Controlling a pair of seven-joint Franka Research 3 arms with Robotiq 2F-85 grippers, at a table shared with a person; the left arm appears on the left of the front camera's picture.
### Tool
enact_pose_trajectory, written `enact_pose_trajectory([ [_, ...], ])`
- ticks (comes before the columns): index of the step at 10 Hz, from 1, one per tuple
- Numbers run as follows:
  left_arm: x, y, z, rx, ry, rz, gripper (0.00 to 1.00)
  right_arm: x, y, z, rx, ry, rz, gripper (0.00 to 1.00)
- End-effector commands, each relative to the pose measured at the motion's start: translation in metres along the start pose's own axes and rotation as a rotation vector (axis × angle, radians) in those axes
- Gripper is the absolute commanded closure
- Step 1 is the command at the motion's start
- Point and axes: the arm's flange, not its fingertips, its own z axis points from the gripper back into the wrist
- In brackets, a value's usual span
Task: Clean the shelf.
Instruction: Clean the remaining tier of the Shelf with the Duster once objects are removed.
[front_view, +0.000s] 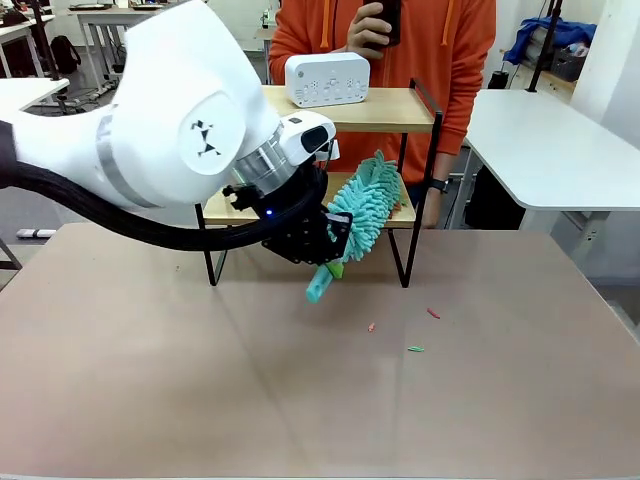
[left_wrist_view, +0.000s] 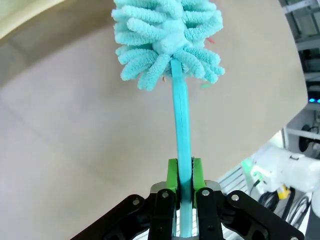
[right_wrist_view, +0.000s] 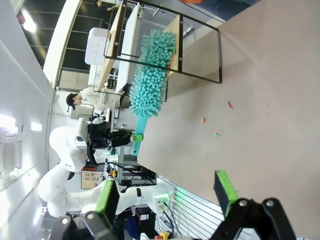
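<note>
The shelf (front_view: 392, 108) stands at the table's far side: two light wooden boards in a thin black frame (right_wrist_view: 220, 55). My left gripper (front_view: 322, 248) is shut on the turquoise handle (left_wrist_view: 181, 130) of a fluffy turquoise duster (front_view: 368, 200). The duster's head (right_wrist_view: 152, 75) lies at the right end of the lower board, and its far tip reaches in over the board. In the left wrist view the green pads (left_wrist_view: 172, 176) clamp the handle. My right gripper (right_wrist_view: 166, 195) hangs open above the table's near side with nothing in it.
A white device (front_view: 327, 80) sits on the top board. Behind the shelf stands a person in an orange hoodie (front_view: 460, 60) holding a phone. Small red and green scraps (front_view: 433, 313) (front_view: 416, 348) lie on the brown table (front_view: 150, 380) right of centre.
</note>
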Motion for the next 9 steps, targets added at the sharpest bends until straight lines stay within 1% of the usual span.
enact_pose_trajectory([
  [1, -0.035, 0.022, 0.033, -0.021, 0.035, -0.107, 1.0, 0.003, 0.001, -0.001, 0.022, -0.016, 0.025, 0.0],
  [2, -0.059, 0.032, 0.053, -0.021, 0.075, -0.169, 1.0, 0.003, 0.001, -0.001, 0.022, -0.016, 0.025, 0.0],
  [3, -0.081, 0.043, 0.07, -0.008, 0.08, -0.197, 1.0, 0.003, 0.001, -0.001, 0.022, -0.016, 0.025, 0.0],
  [4, -0.104, 0.053, 0.084, -0.031, 0.128, -0.254, 1.0, 0.003, 0.001, -0.001, 0.022, -0.016, 0.025, 0.0],
  [5, -0.124, 0.06, 0.094, -0.088, 0.201, -0.319, 1.0, 0.003, 0.001, -0.001, 0.022, -0.016, 0.025, 0.0],
  [6, -0.135, 0.068, 0.1, -0.108, 0.177, -0.321, 1.0, 0.003, 0.001, -0.001, 0.022, -0.016, 0.025, 0.0],
  [7, -0.141, 0.074, 0.103, -0.137, 0.171, -0.298, 1.0, 0.003, 0.001, -0.001, 0.022, -0.016, 0.025, 0.0],
  [8, -0.145, 0.081, 0.108, -0.133, 0.131, -0.269, 1.0, 0.003, 0.001, -0.001, 0.022, -0.016, 0.025, 0.0],
  [9, -0.149, 0.089, 0.116, -0.164, 0.13, -0.246, 1.0, 0.003, 0.001, -0.001, 0.022, -0.016, 0.025, 0.0],
])
